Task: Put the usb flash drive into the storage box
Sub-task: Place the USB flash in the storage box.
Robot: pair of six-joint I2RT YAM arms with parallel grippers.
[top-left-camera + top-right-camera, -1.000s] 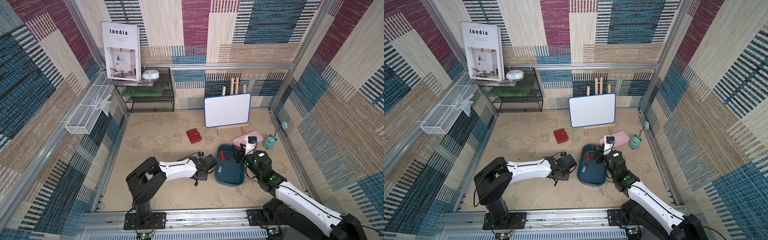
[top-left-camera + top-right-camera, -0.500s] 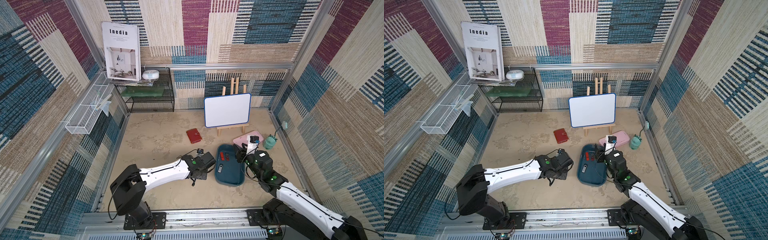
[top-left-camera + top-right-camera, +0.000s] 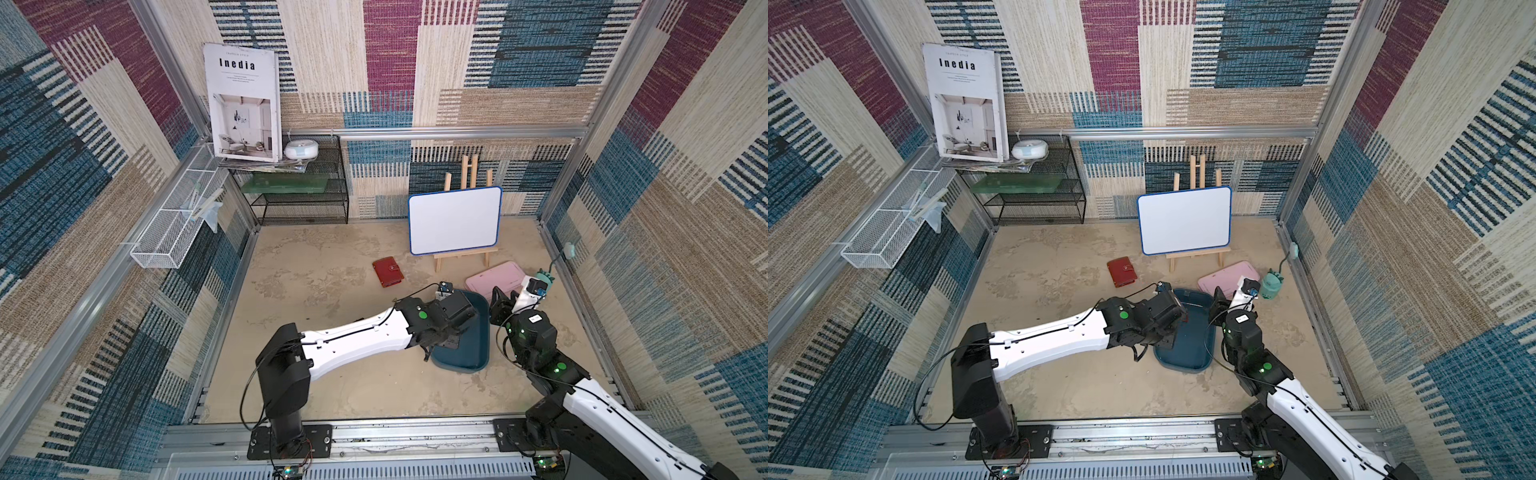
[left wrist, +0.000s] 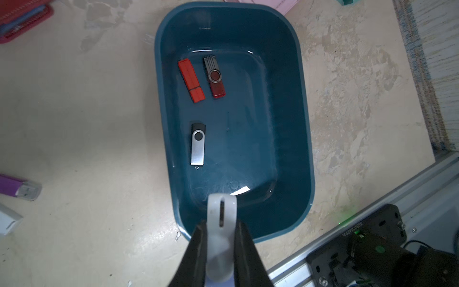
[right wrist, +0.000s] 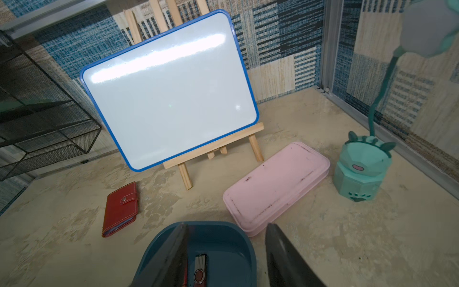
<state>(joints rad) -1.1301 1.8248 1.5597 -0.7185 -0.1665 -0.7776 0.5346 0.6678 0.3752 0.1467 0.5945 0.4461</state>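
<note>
Storage box (image 3: 473, 353) lies on the sandy surface (image 3: 316, 291) in both top views, with the pink case (image 3: 494, 280) just behind it and the red wallet (image 3: 387, 272) well apart. We see the left arm (image 3: 357, 338) stretched over the box's left side, its wrist hiding the claw, and the right arm (image 3: 536, 336) just beside the right rim.

From the left wrist we see the left claw (image 4: 221, 225) clamped on a pale usb flash drive (image 4: 213, 208), whose tip hangs over one end of the box. Inside lie an orange drive (image 4: 191, 80), a dark red drive (image 4: 214, 77) and a silver-and-black drive (image 4: 198, 145); a purple drive (image 4: 11, 185) lies outside on the surface.

From the right wrist we find the right claw (image 5: 227, 226) open and empty above the box, with the whiteboard (image 5: 169, 92) beyond.
</note>
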